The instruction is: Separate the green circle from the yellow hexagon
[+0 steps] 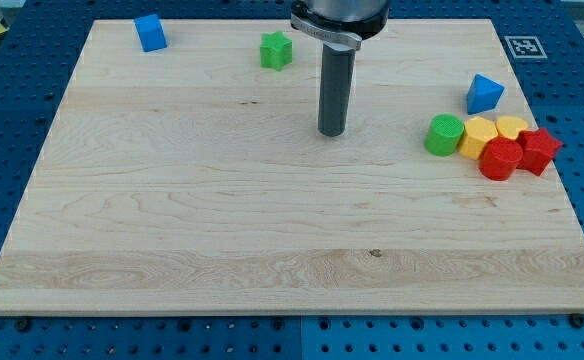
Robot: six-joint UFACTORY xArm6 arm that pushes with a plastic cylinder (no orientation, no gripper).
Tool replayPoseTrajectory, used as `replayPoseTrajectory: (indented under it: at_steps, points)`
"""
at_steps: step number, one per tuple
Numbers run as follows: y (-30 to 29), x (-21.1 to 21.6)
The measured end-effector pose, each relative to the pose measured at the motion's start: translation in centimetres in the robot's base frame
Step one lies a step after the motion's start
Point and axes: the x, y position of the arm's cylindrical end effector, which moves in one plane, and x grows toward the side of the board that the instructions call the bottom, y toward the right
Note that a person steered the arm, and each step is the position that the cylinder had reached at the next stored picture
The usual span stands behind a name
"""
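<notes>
The green circle sits at the view's right, touching the left side of the yellow hexagon. My tip is on the board in the upper middle, well to the left of the green circle and apart from every block.
A yellow heart-like block, a red circle and a red star-like block cluster against the hexagon. A blue triangle lies above them. A green star-like block and a blue cube lie near the wooden board's top edge.
</notes>
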Motion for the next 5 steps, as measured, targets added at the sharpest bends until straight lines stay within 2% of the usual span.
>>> replayPoseTrajectory:
  at_steps: [2,3,4,5]
  points:
    - [3.6,1.8]
    - [7.2,3.6]
    - [13.2,5.0]
    - [14.0,5.1]
